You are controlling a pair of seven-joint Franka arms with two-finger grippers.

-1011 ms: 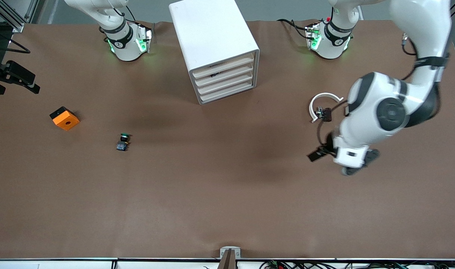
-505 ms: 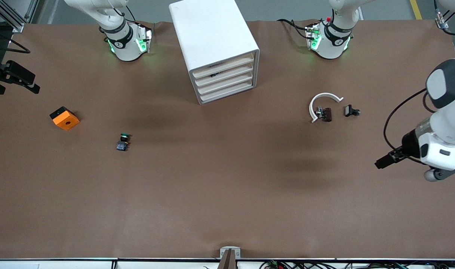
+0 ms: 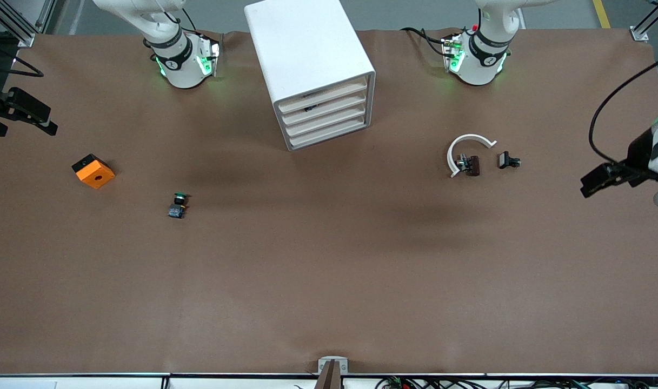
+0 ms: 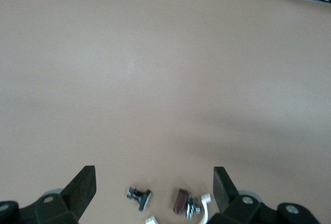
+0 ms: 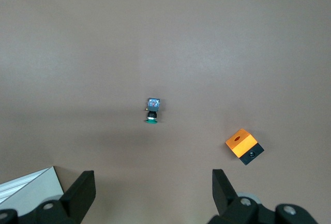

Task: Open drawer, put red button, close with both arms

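Left gripper hangs wide open and empty over the left arm's end of the table. Right gripper gapes too, holding nothing. Drawer cabinet is shut. Red button? Can't spot it for certain.

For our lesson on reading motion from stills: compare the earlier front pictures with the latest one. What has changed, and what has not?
The left arm swung away from the small parts toward its own end of the table, uncovering the small black part; its left tool is open and empty. The white drawer cabinet, green-capped switch, orange block and white clip stayed put.
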